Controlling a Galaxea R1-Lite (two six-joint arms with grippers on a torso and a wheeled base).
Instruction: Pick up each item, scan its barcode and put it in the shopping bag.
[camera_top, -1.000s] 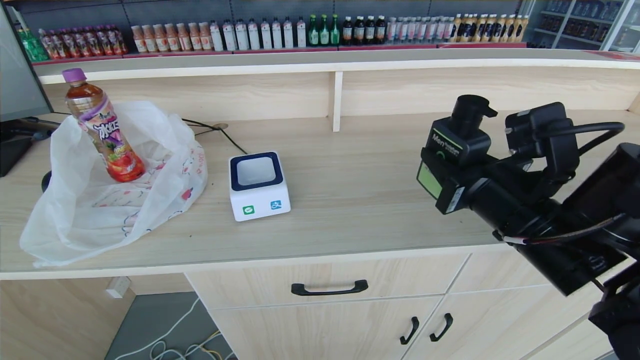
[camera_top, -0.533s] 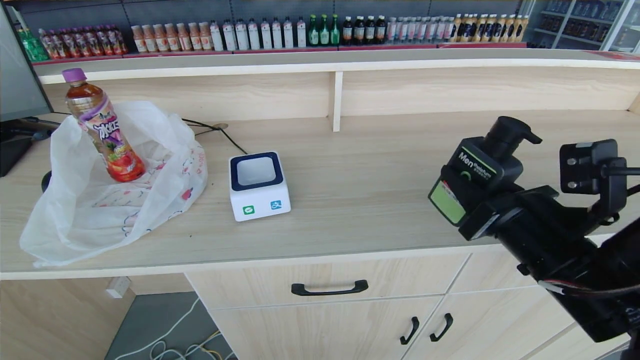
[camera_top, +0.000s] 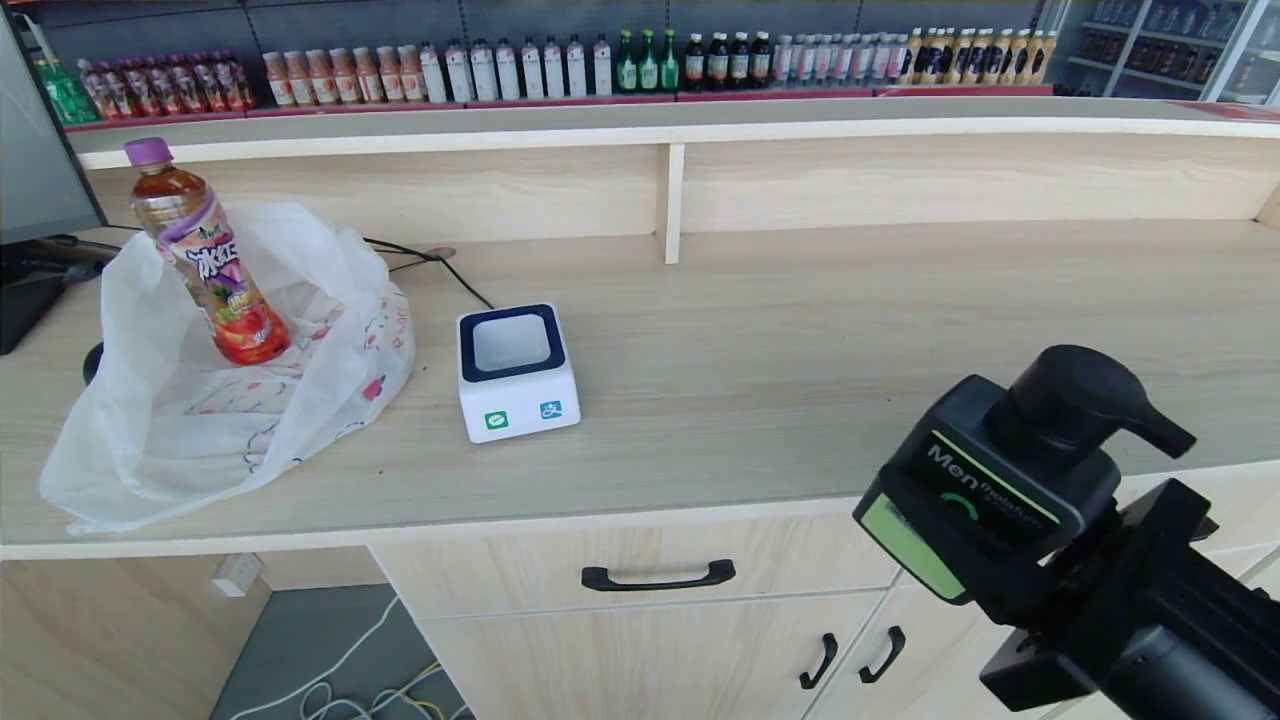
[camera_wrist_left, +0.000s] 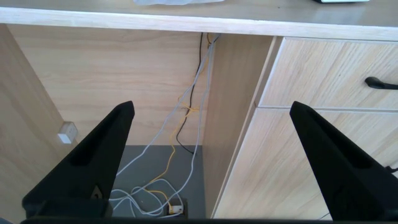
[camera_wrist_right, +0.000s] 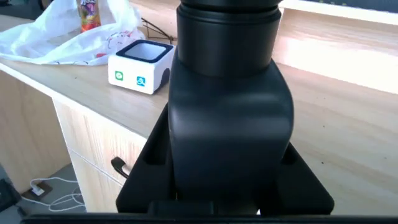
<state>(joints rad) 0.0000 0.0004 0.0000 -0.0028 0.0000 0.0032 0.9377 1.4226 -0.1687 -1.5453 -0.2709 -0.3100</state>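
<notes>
Head view: holding a pump bottle (camera_top: 985, 500) in the right gripper (camera_top: 1065, 600), clamped around its lower body, out past the front edge of the desk (camera_top: 760, 340) and well apart from the scanner (camera_top: 517, 370). Probably sitting between pick-up and scan. Next, needing to carry the pump bottle over to the scanner and turn the barcode toward its window; not able to tell which face is carrying that barcode. Noting a tea bottle (camera_top: 205, 260) upright in the bag (camera_top: 160, 440) at far left.

Left wrist view: showing the left gripper (camera_wrist_left: 210, 109) spread wide, holding nothing, hanging just above desk level before the cupboard (camera_wrist_left: 323, 81).

Right wrist view: looking up the pump bottle, pinched tight, with scanner and bag lying well beyond on the desk.
</notes>
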